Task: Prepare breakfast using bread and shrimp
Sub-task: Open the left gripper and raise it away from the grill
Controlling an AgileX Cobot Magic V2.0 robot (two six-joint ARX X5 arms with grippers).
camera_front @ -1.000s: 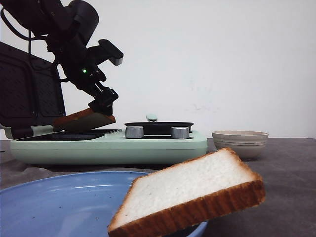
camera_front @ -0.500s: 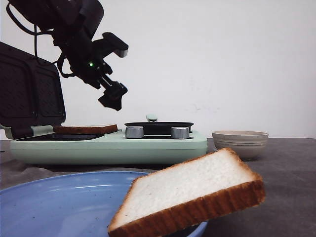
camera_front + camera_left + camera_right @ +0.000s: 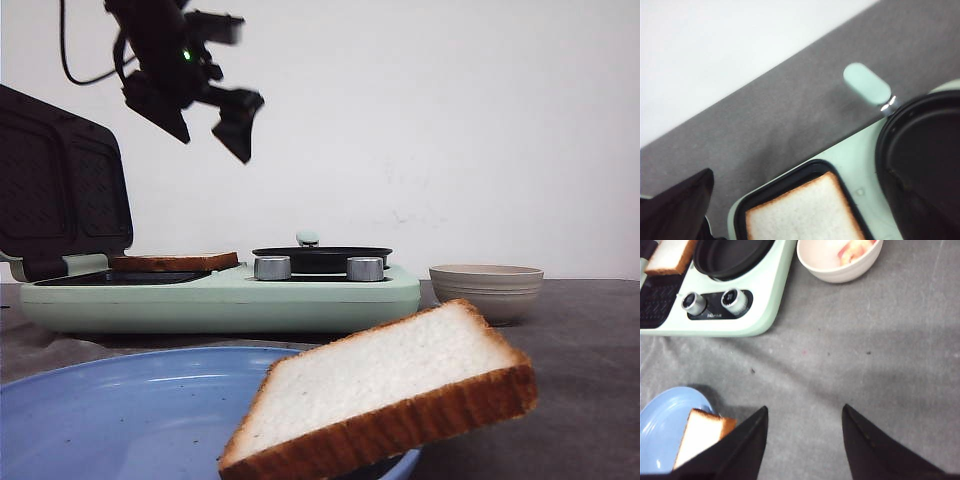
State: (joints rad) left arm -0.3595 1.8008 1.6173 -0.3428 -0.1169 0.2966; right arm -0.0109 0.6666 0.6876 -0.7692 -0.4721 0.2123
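Front view: your left gripper (image 3: 205,125) hangs high above the mint-green breakfast maker (image 3: 220,292), its two fingers spread apart with nothing between them. One second ago it held a bread slice tilted just over the grill plate; half a second ago it had let go and stood lower, close above the slice. It has since risen and swung toward the upper left of the view.

The released slice of bread (image 3: 175,262) now lies flat on the dark grill plate (image 3: 120,277), beneath the raised lid (image 3: 62,185), just beside the black frying pan (image 3: 322,257). Its position matches the frame half a second ago. The left wrist view shows the same slice (image 3: 805,212), pale crumb upward, seated inside the black tray (image 3: 790,182), with the pan (image 3: 922,160) and its mint handle (image 3: 867,84) alongside.

The second slice of bread (image 3: 385,395) leans on the rim of the blue plate (image 3: 130,405) in the foreground, unchanged across all three frames. The right wrist view places it (image 3: 697,435) on that plate (image 3: 662,420).

Your right gripper (image 3: 805,440) is over bare grey cloth (image 3: 865,340), fingers apart and empty. A beige bowl (image 3: 486,290) stands to the right of the appliance, well apart from both slices; the right wrist view shows pinkish contents (image 3: 857,249) inside it, too cropped to identify.
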